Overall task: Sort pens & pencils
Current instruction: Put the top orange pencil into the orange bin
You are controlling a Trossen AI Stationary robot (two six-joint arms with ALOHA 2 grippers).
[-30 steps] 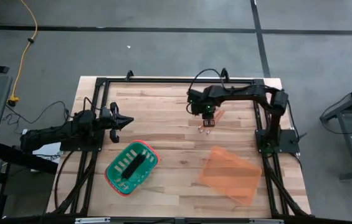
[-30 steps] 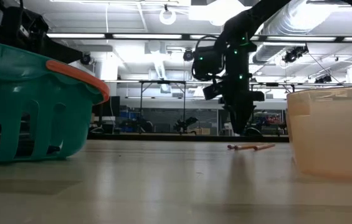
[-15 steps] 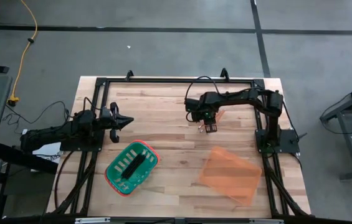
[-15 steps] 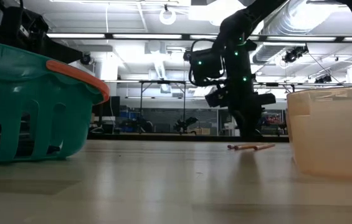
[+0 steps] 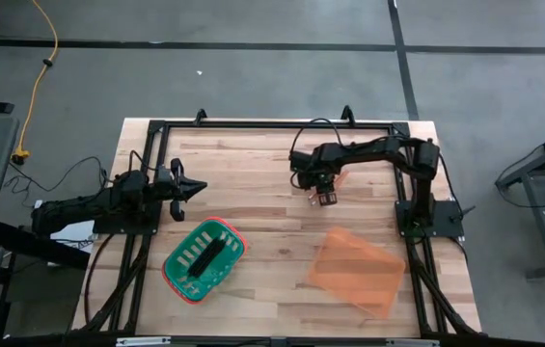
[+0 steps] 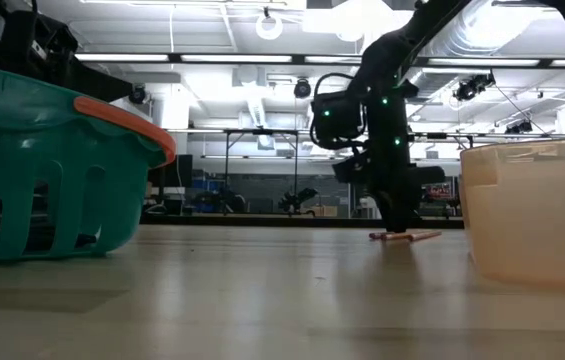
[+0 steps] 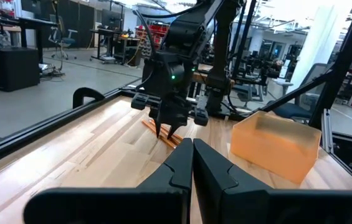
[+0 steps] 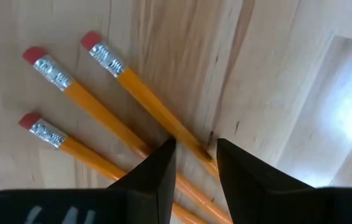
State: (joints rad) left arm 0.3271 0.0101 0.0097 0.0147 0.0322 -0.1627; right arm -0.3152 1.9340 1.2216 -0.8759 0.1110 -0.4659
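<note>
Step in hand: picking up a pencil; judged from the right gripper (image 8: 193,163) lowered onto the pencils (image 8: 119,118) near the far middle of the table (image 5: 253,188).
Right gripper: fingers parted narrowly, straddling one pencil shaft in the right wrist view; nothing clamped yet; tips at or just above the wood in the low view.
Pencils: three, lying flat and fanned, pink erasers and metal ferrules pointing away from the fingers; shafts converging under the fingertips, so close together there.
Left gripper (image 7: 191,155): parked at the table's left side, fingers closed together, holding nothing.
Pens (image 5: 203,253): dark sticks lying inside the green basket (image 5: 177,280) at the near left; exact count hard to tell from above.
Orange bin (image 5: 354,270): near right of the table, well apart from the pencils; seemingly empty, likely the pencils' destination.
Progress: pens apparently sorted; all three pencils not yet moved.
Next move calls for: closing on the single shaft between the fingers, lifting straight up, carrying to the orange bin.
Risk: neighbouring shaft touching or nearly touching at the pinch point; possible double grab or a nudge rolling the others away.
</note>
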